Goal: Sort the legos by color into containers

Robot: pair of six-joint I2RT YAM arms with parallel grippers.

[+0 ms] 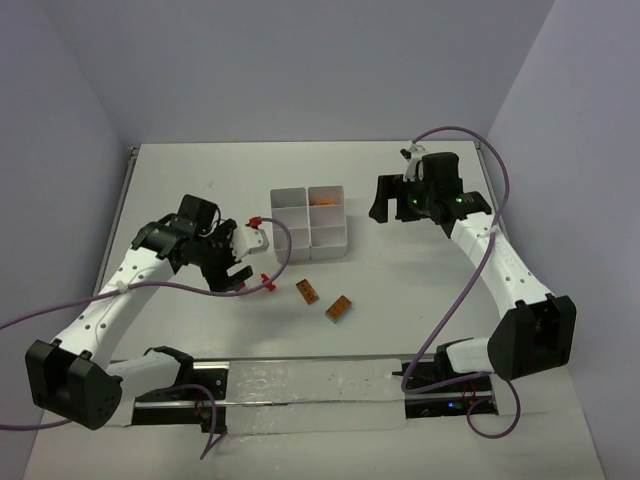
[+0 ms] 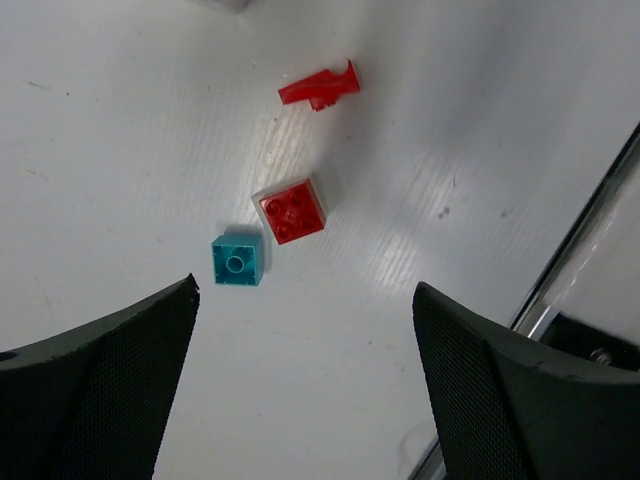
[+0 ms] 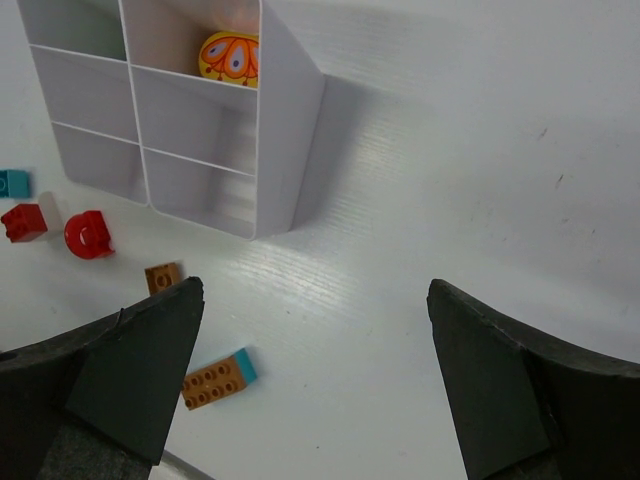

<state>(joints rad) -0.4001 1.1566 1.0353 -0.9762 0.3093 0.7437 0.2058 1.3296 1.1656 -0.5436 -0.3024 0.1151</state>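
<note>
The white tray of containers (image 1: 310, 222) stands mid-table; a yellow-orange piece (image 3: 230, 55) lies in one compartment. My left gripper (image 2: 305, 290) hangs open over the table with nothing between its fingers. Just ahead of it lie a teal lego (image 2: 238, 260), a red lego (image 2: 292, 211) and a red odd-shaped piece (image 2: 320, 87). My right gripper (image 3: 315, 290) is open and empty, right of the tray (image 3: 190, 110). Two orange-brown legos (image 1: 307, 291) (image 1: 339, 309) lie in front of the tray. One of them carries a teal end (image 3: 218, 378).
A red ring-shaped piece (image 3: 88, 234) and a small orange-brown brick (image 3: 162, 276) lie near the tray's front corner. A metal rail (image 1: 310, 385) runs along the near edge between the arm bases. Purple cables loop beside both arms.
</note>
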